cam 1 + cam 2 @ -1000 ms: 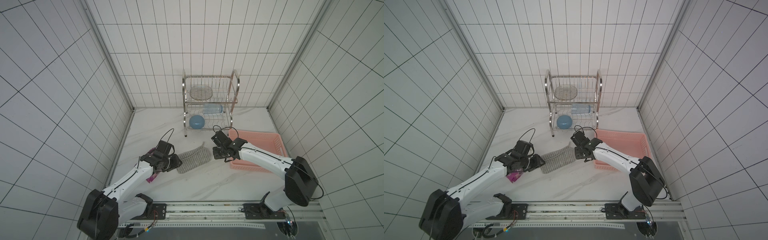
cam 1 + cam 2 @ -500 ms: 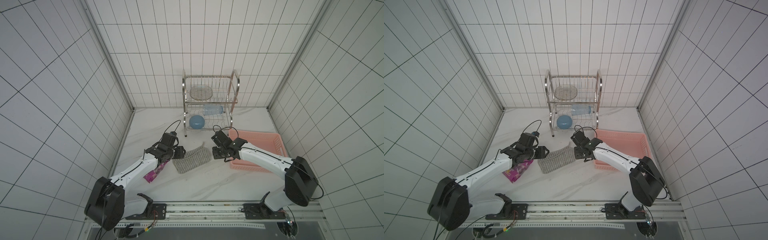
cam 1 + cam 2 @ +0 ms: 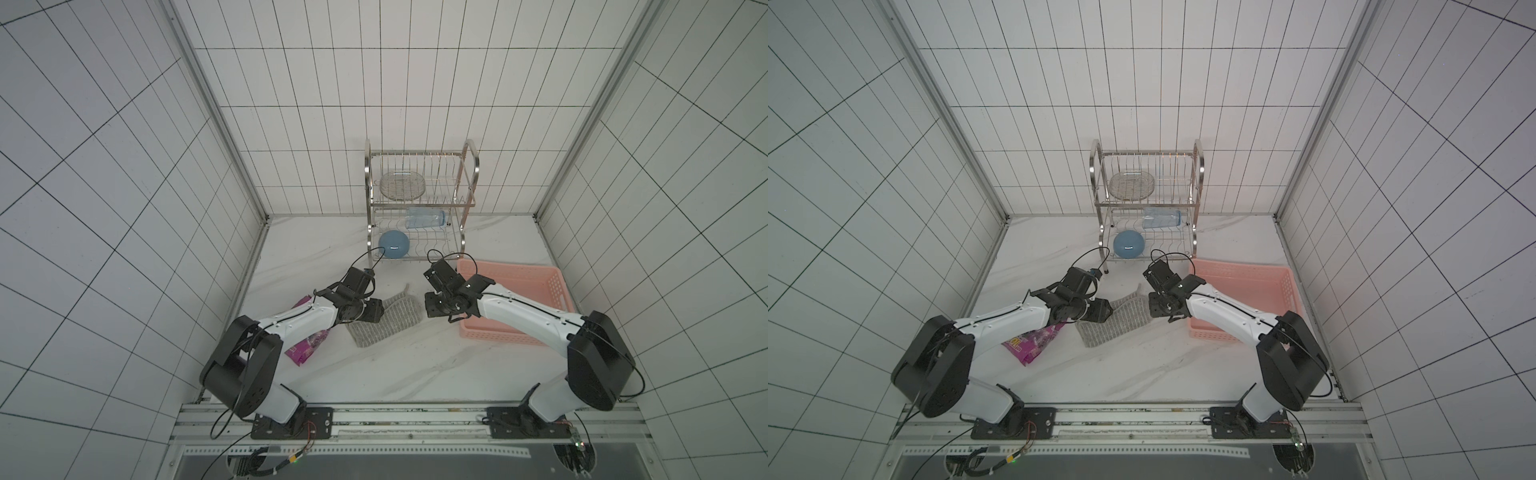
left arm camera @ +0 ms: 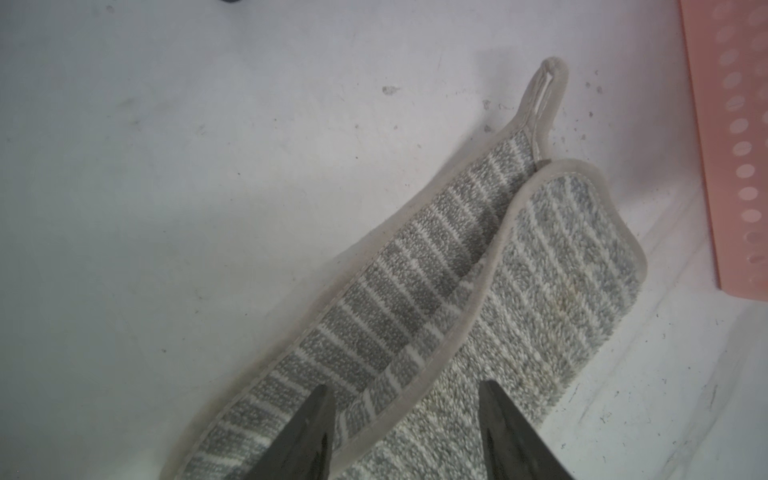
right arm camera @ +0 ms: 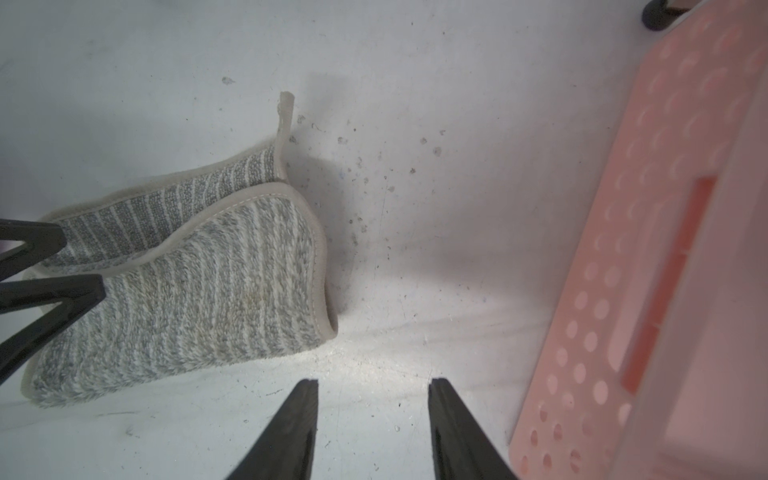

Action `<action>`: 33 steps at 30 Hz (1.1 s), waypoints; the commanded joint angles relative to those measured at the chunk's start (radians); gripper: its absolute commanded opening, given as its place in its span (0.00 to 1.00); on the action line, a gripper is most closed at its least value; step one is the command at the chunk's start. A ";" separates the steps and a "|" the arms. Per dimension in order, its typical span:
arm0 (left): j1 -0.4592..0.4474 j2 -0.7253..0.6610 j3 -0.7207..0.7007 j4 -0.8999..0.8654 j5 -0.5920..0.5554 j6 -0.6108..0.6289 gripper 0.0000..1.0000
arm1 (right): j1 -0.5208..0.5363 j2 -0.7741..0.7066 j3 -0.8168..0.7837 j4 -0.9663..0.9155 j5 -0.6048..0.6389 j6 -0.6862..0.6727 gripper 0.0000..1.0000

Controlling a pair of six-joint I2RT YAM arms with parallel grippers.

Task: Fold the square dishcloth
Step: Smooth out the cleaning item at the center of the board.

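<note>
Fabric of the square dishcloth (image 3: 384,321) lies doubled over on the white marble bench (image 3: 399,374), between the two arms and just beside the pink basket (image 3: 515,275). Both top views show it as a slanted grey strip with thin white stripes (image 3: 1113,322).

In the left wrist view the upper layer (image 4: 540,299) sits askew on the lower one. A band of the lower layer and the hanging loop (image 4: 557,99) at the far corner show past its hem.

At the dishcloth's left end, the left gripper (image 4: 404,386) has its jaws well apart, straddling the hem of the upper layer. Nothing is pinched, and I cannot tell whether the fingertips touch the fabric.

Off the cloth's right end, the right gripper (image 5: 374,381) hangs over bare bench between cloth and basket wall (image 5: 665,249). Its jaws are moderately apart and hold nothing.

A magenta snack bag (image 3: 305,347) lies partly under the left arm, near the cloth. At the back stands a wire dish rack (image 3: 419,203) with a blue bowl (image 3: 393,245) on its lower shelf.
</note>
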 commanded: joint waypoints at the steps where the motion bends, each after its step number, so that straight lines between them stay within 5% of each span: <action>1: -0.018 0.041 0.039 0.010 -0.049 0.028 0.57 | -0.010 0.008 -0.003 0.009 -0.007 0.007 0.47; 12: -0.026 0.087 0.073 -0.022 -0.114 0.020 0.21 | -0.013 0.013 -0.011 0.026 -0.014 0.003 0.47; 14: -0.026 0.086 0.075 -0.031 -0.115 0.020 0.23 | -0.014 0.015 -0.012 0.030 -0.018 0.000 0.47; 18: -0.026 0.075 0.069 -0.034 -0.100 0.021 0.43 | -0.013 0.017 -0.013 0.037 -0.025 -0.002 0.47; 24: -0.026 0.103 0.076 -0.033 -0.078 0.026 0.43 | -0.013 0.021 -0.017 0.042 -0.034 0.001 0.46; 33: -0.026 0.149 0.121 -0.087 -0.080 0.013 0.03 | -0.013 0.021 -0.023 0.047 -0.045 0.005 0.46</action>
